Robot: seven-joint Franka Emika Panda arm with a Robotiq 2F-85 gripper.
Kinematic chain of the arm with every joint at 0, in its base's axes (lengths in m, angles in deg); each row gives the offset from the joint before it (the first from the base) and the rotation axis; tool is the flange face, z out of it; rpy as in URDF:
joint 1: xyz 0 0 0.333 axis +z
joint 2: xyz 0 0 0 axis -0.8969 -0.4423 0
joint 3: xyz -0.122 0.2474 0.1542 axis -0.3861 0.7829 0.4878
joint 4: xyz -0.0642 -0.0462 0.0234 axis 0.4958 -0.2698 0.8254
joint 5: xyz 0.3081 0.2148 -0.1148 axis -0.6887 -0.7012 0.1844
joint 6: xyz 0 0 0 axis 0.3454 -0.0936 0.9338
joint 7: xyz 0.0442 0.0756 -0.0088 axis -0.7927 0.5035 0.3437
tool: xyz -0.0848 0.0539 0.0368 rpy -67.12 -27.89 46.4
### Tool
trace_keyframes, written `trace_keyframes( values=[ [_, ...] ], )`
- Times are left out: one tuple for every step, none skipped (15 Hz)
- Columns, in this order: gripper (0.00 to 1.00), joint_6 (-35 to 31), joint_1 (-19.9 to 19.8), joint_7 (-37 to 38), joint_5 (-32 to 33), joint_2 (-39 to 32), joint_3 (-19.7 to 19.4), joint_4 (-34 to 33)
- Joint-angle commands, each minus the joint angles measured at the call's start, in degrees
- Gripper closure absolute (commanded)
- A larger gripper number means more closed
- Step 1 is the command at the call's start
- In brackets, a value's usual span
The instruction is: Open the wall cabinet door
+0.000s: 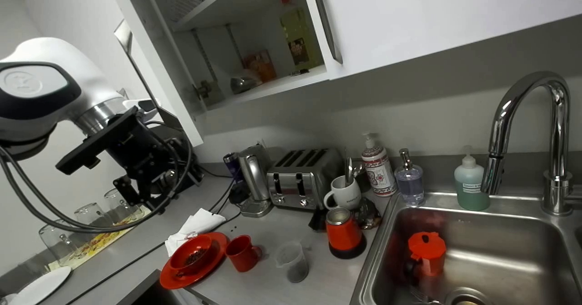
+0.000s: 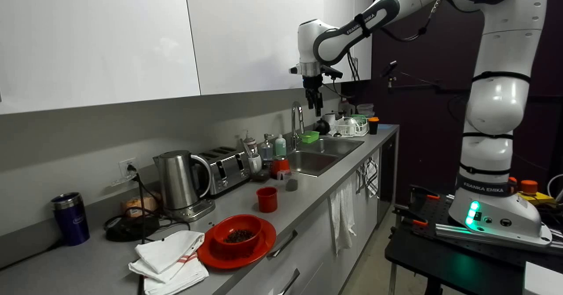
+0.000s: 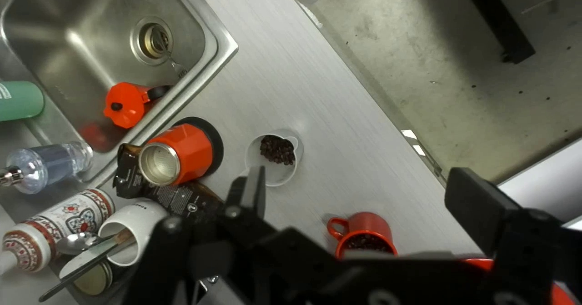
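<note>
The wall cabinet door [image 1: 150, 46] stands swung open to the left in an exterior view, seen nearly edge-on. The shelves behind it show. Its slim bar handle [image 1: 142, 75] is on the outer face. In an exterior view its plain white outer face [image 2: 255, 27] shows; the handle is not visible, and the robot hand covers part of the right edge. My gripper [image 2: 315, 109] points down by that edge, fingertips below the door's bottom. In an exterior view the gripper [image 1: 159, 193] is outside the door, below the handle. In the wrist view my gripper [image 3: 357, 182] is open and empty, above the counter.
The matching white door [image 1: 432, 14] is shut to the right of the opening. Below are a toaster [image 2: 228, 169], kettle [image 2: 172, 185], red mug [image 3: 369, 223], clear cup [image 3: 279, 173], red plate [image 2: 270, 238], and sink [image 3: 68, 87] with a tall faucet [image 1: 559, 137].
</note>
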Motion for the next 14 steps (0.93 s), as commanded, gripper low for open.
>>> trace_keyframes(
  values=[
    [0.00,2.38,1.82,-2.72,0.16,0.25,0.33,0.05],
    [0.00,2.47,2.23,-3.00,0.47,0.60,0.59,0.63],
    [0.00,2.24,2.67,-3.38,0.97,1.08,0.90,1.51],
    [0.00,2.43,3.05,-4.03,1.30,1.36,1.15,1.99],
    [0.00,2.27,3.36,-4.33,1.41,1.65,1.36,2.44],
    [0.00,2.84,3.64,-4.76,1.46,1.86,1.56,2.57],
    [0.00,3.47,3.88,-5.14,1.49,2.16,1.69,2.67],
    [0.00,4.22,4.09,-5.53,1.51,2.79,1.75,2.91],
    [0.00,5.17,4.27,-6.16,1.47,3.27,1.79,2.99],
    [0.00,5.64,4.35,-6.64,1.51,3.92,1.74,3.36],
    [0.00,6.92,4.42,-6.95,1.85,4.13,1.77,3.15],
    [0.00,4.86,4.31,-5.36,0.87,1.68,1.58,1.85],
    [0.00,5.12,4.33,-5.40,0.83,1.93,1.57,1.82],
    [0.00,5.10,4.32,-5.37,0.83,1.88,1.57,1.81]
  ],
)
